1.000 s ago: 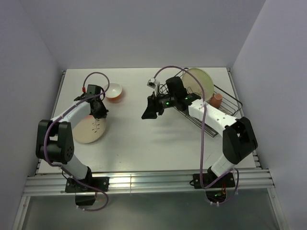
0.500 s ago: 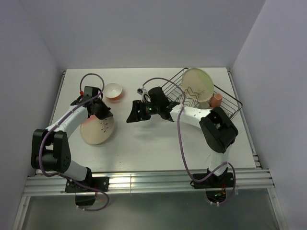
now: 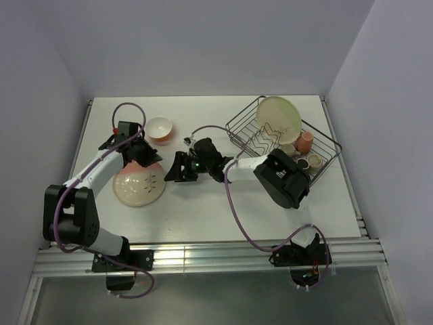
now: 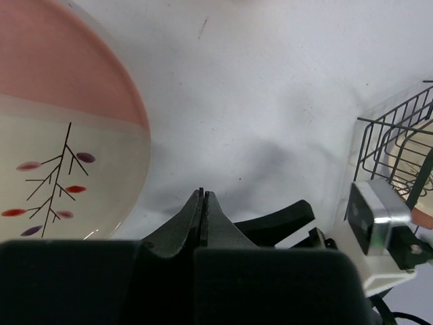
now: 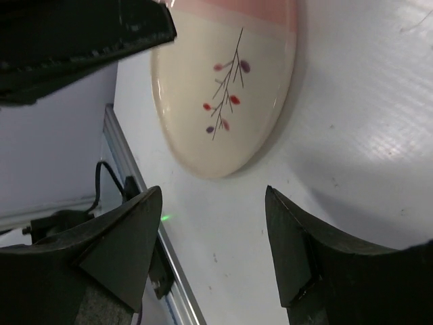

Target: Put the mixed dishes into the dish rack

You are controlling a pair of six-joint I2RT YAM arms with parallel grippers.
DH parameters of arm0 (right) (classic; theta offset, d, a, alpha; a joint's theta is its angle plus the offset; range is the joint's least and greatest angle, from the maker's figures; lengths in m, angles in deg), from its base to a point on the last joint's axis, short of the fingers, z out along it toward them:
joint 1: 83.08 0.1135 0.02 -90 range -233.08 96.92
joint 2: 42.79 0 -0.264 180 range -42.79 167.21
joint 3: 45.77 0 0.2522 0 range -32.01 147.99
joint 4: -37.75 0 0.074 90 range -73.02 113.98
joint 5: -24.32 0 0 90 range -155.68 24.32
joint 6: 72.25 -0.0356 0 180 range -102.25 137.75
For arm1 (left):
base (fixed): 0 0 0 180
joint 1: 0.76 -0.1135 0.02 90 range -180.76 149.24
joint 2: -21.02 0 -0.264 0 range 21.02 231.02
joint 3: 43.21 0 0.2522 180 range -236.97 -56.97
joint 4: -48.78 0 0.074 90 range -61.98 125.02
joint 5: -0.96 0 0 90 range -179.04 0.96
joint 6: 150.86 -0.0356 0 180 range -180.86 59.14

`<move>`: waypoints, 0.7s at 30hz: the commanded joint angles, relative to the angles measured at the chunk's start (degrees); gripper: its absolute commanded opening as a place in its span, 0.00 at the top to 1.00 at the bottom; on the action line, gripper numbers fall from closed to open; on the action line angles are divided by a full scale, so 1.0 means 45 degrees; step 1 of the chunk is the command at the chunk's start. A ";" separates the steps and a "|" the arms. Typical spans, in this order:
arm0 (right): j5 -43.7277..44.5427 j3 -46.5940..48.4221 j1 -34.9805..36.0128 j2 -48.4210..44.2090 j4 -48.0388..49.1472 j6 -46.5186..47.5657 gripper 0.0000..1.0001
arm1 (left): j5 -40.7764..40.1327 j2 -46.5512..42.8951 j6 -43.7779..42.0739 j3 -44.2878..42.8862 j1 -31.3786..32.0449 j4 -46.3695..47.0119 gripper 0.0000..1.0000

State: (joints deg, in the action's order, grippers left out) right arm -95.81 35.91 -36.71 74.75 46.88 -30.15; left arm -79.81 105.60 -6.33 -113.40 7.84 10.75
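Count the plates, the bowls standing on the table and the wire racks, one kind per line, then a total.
Plates: 2, pink-and-cream round plate, cream-green round plate
Bowls on the table: 1, orange bowl with white inside
Racks: 1, dark wire dish rack
Total: 4

Your top view looks down from high behind the near edge over the whole counter (image 3: 203, 210). Both wrist views sit low and close, facing each other; all three share the pink-cream plate (image 3: 139, 184).
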 commanded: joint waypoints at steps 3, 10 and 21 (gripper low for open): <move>0.1539 0.0122 -0.0109 -0.0864 0.0148 0.0389 0.31 | -0.0392 -0.0182 -0.0746 0.0175 0.0061 -0.0035 1.00; 0.0368 -0.0991 -0.0500 -0.1977 0.0166 0.2595 0.33 | -0.1231 0.0853 -0.1588 0.0118 0.0762 -0.0699 0.49; 0.0348 -0.1656 -0.0617 -0.2564 0.0283 0.2871 0.33 | -0.5153 0.4407 -0.1296 -0.3339 0.2561 -0.3804 0.43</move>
State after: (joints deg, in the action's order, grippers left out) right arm -94.15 29.34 -39.21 66.44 46.27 -18.66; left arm -94.76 123.91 -12.10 -124.54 18.14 -0.42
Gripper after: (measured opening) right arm 0.674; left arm 0.577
